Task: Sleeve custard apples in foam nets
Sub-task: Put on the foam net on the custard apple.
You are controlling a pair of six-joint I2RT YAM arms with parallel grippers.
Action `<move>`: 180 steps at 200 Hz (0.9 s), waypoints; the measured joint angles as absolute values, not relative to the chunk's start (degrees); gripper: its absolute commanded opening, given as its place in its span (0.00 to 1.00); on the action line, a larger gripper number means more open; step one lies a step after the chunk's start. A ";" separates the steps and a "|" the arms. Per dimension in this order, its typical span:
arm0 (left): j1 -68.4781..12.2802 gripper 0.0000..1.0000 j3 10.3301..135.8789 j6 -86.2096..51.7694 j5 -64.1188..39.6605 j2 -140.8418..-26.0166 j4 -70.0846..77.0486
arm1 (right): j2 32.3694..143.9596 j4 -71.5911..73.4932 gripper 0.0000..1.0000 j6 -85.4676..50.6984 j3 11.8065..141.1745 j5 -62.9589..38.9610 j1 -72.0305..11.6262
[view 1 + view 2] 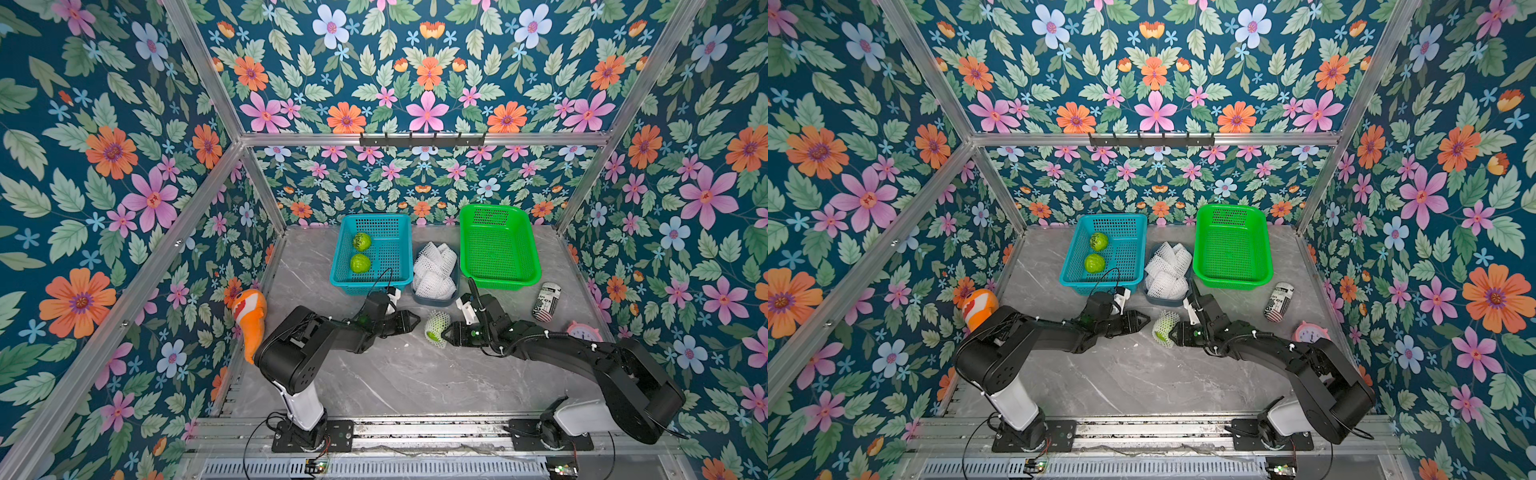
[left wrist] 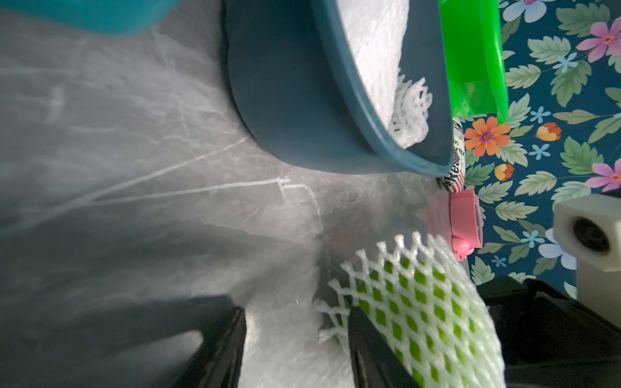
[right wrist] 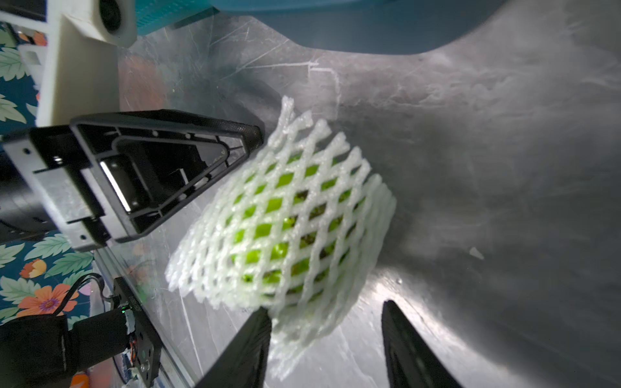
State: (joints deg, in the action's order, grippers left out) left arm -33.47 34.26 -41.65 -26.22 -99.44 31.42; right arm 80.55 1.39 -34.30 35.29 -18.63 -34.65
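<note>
near the middle of the tabletop [image 1: 395, 374], between the two grippers: one custard apple [image 1: 433, 334] inside a foam net [image 1: 439, 318]. bright green, bumpy skin with darker specks, showing through the white diamond-shaped holes. mesh stretched round the fruit, with loose frilly ends sticking out past it on both sides. left gripper [image 2: 295, 312] spread, only bare tabletop between its fingers, one finger just beside the net. right gripper [image 3: 326, 307] spread too, pinching nothing, with one loose end of the net reaching into the gap. toward the far edge, two more custard apples [image 1: 362, 241], bare and unsleeved, close together in a teal basket [image 1: 374, 286]. just beside that, spare foam nets [image 1: 434, 270] heaped white in a dark blue tub [image 1: 434, 302]. on the tub's other side, a green basket [image 1: 498, 283].
</note>
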 measured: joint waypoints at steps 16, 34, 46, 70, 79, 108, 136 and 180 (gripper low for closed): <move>-33.50 0.54 34.17 -41.60 -25.76 -98.87 30.57 | 79.57 0.60 0.56 -34.30 35.33 -17.89 -34.65; -33.50 0.54 34.09 -41.43 -25.23 -98.13 29.32 | 77.91 -0.67 0.59 -34.33 36.12 -17.56 -34.65; -33.56 0.54 34.09 -41.30 -24.82 -97.73 28.58 | 76.55 -1.58 0.62 -34.33 36.95 -17.37 -34.65; -33.74 0.53 33.91 -40.56 -23.97 -96.99 27.38 | 74.70 -4.25 0.67 -34.30 39.24 -15.77 -34.63; -33.74 0.53 33.67 -40.56 -23.70 -96.66 27.16 | 74.24 -5.67 0.70 -34.30 40.29 -14.90 -34.65; -33.74 0.54 31.99 -40.62 -22.57 -94.83 26.76 | 73.84 -11.27 0.86 -34.33 44.73 -11.46 -35.88; -33.74 0.54 29.45 -42.00 -21.02 -91.88 26.04 | 75.31 -17.43 0.86 -34.35 50.43 -7.66 -38.06; -33.71 0.53 25.02 -44.10 -19.20 -87.39 26.00 | 83.05 -25.04 0.88 -34.52 59.55 -2.59 -41.01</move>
